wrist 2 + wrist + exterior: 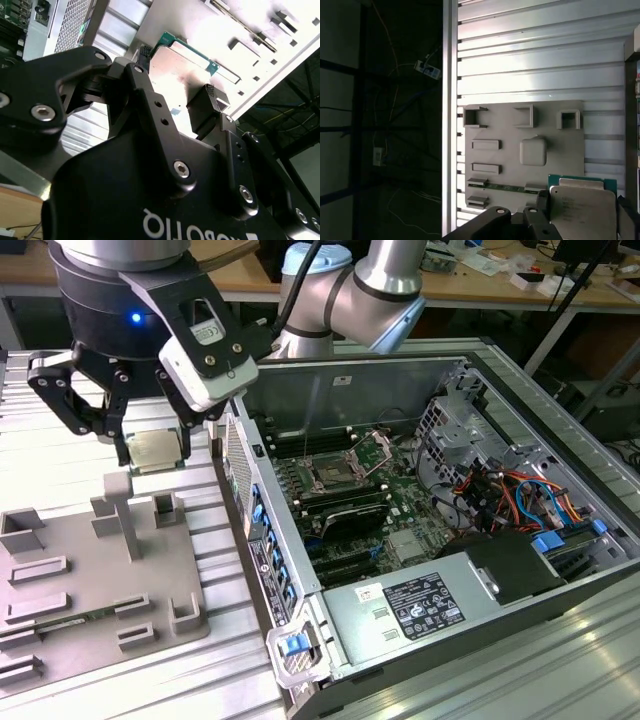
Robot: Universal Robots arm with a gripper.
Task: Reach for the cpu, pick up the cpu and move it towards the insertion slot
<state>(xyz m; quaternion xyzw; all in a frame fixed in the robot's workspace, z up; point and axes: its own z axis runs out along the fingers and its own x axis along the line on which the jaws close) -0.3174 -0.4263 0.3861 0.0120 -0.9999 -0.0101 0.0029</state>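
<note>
My gripper (pixel 156 448) is shut on the cpu (pixel 152 450), a flat square chip with a shiny silver top, one finger on each side. It hangs in the air above the grey fixture plate (pixel 90 580), just over a tall grey post (pixel 122 502). In the second wrist view the cpu (pixel 182 57) shows a green rim between the black fingers (pixel 207 102). In the first wrist view the cpu (pixel 581 206) sits over the plate's edge. The insertion slot (pixel 332 476), a dark square socket in a silvery frame, lies on the green board inside the open computer case, toward the exterior view's right of the gripper.
The case's perforated side wall (pixel 238 465) stands between the gripper and the board. Long black memory slots (pixel 345 502) flank the socket. A drive cage and cables (pixel 500 490) fill the case's far side. The fixture plate (pixel 520 130) carries several grey blocks on a ribbed aluminium table (pixel 530 60).
</note>
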